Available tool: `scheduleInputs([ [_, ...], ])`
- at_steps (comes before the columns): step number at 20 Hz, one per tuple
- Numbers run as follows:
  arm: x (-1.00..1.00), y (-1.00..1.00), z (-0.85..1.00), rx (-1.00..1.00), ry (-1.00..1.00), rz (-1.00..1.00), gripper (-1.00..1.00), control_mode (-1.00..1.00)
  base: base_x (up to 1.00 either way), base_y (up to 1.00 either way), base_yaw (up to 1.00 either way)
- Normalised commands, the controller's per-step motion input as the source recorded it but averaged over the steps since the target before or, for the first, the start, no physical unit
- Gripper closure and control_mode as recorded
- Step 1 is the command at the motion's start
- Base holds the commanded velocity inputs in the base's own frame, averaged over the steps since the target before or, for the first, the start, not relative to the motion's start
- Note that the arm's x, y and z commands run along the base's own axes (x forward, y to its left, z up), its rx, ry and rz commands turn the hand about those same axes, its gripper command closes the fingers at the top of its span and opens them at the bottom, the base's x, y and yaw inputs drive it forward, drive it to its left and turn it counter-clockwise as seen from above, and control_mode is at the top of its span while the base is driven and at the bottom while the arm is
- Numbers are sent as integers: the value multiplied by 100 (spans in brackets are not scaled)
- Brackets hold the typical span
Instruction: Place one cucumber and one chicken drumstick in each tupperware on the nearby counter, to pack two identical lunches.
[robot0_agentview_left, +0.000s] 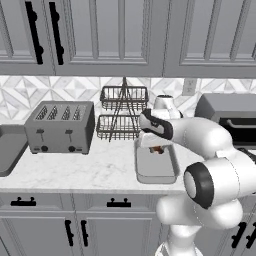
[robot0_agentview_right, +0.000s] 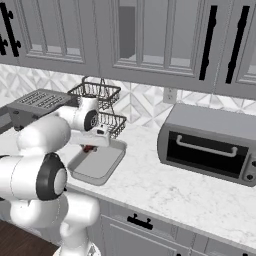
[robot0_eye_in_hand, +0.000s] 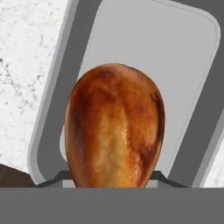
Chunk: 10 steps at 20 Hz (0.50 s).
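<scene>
A drumstick (robot0_eye_in_hand: 114, 127) is pinched in the gripper (robot0_agentview_left: 156, 148), plump end out, held just above the tupperware (robot0_eye_in_hand: 144, 57). That tray is sat on the counter (robot0_agentview_left: 75, 170), with a toaster (robot0_agentview_left: 61, 127) and wire rack (robot0_agentview_left: 123, 113) parked further back by the wall.

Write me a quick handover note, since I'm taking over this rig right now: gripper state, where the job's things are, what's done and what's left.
Gripper: shut on a chicken drumstick, held above the tupperware.
Tupperware: on the counter, in front of the wire basket rack, between the toaster and the toaster oven. The floor visible in the hand view looks bare.
A second grey tray sits at the counter's left edge; its contents can't be made out.
Done: drumstick picked up and brought over the tupperware.
Left: release it inside, then add a cucumber, and pack the other container the same way.
</scene>
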Motion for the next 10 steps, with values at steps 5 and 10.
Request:
scheduleInputs([
  [5,9,-3,-70,0,2,0,100,-100,0,0,0],
  [10,8,0,-77,0,-7,0,100,-100,0,0,0],
])
